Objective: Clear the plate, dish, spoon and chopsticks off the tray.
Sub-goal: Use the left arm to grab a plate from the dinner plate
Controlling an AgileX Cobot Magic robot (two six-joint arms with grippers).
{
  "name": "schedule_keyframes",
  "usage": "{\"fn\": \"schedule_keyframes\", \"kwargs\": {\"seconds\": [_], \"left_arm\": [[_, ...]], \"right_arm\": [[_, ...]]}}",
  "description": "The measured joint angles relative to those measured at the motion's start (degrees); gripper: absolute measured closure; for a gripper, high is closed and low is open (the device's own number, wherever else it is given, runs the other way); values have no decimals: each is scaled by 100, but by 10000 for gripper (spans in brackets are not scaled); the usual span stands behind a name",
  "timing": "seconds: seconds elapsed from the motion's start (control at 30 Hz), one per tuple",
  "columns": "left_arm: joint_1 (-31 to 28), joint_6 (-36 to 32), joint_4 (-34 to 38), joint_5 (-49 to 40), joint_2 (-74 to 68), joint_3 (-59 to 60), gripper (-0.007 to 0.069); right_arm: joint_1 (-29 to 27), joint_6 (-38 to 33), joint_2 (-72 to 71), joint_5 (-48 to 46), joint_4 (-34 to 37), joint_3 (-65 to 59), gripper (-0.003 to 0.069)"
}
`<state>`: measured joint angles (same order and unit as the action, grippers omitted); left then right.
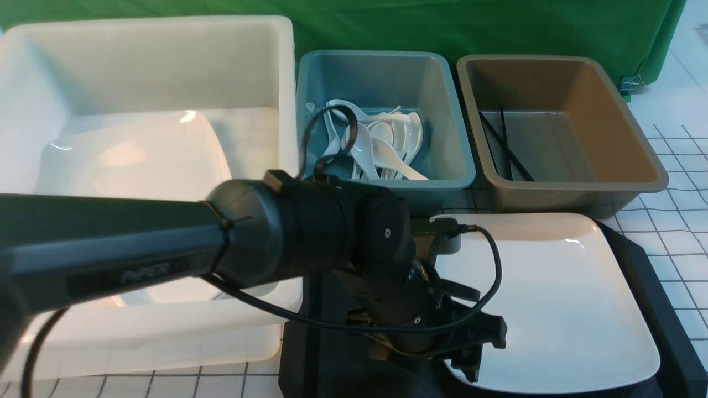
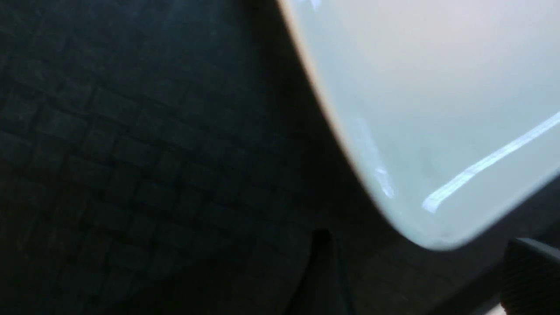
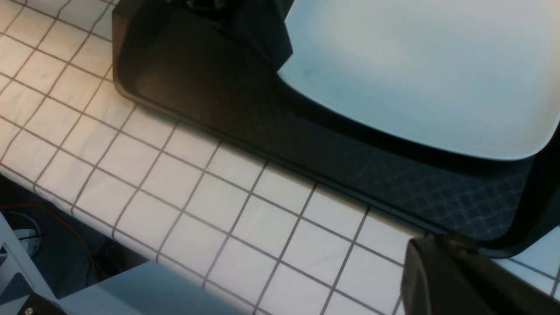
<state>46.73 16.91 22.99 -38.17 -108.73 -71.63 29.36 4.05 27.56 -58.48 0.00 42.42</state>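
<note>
the plate (image 1: pixel 553 298) lies flat on the tray (image 1: pixel 655 293) and fills most of its right part. nothing else of the task shows on the tray: white spoons (image 1: pixel 387 146) lie in the blue bin (image 1: pixel 310 99), and black chopsticks (image 1: pixel 506 146) lie in the brown bin (image 1: pixel 636 166) beside it. i cannot find the dish.

the left gripper (image 1: pixel 475 345) is low at the near left corner of the plate. in the left wrist view its two dark fingers (image 2: pixel 531 275) stand apart and the rounded corner of the plate is close in front of them, so the pincer looks open and grips nothing. the right gripper (image 3: pixel 442 271) waits off the near edge of the tray; it is closed and empty.

the plate looks like glazed ceramic, so probably it is stiff, rather heavy, smooth and slippery, and it can chip or break if it falls. it is too wide to take across. i think the best hold is on the slightly raised rim at this corner, one finger under the edge and one on top, pushed well in, because the weight hangs far from the grip and the plate may tilt or slide out.
</note>
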Motion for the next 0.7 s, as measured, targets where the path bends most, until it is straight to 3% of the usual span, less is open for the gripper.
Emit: {"fn": "schedule_keyframes", "kwargs": {"seconds": [0.5, 0.57, 0.7], "left_arm": [[6, 0, 304, 959, -465, 0, 133], [6, 0, 331, 1054, -485, 0, 162], [6, 0, 429, 1141, -531, 0, 298]], "right_arm": [[0, 4, 0, 0, 0, 0, 625], [0, 7, 0, 0, 0, 0, 625], [0, 5, 0, 0, 0, 0, 625]]}}
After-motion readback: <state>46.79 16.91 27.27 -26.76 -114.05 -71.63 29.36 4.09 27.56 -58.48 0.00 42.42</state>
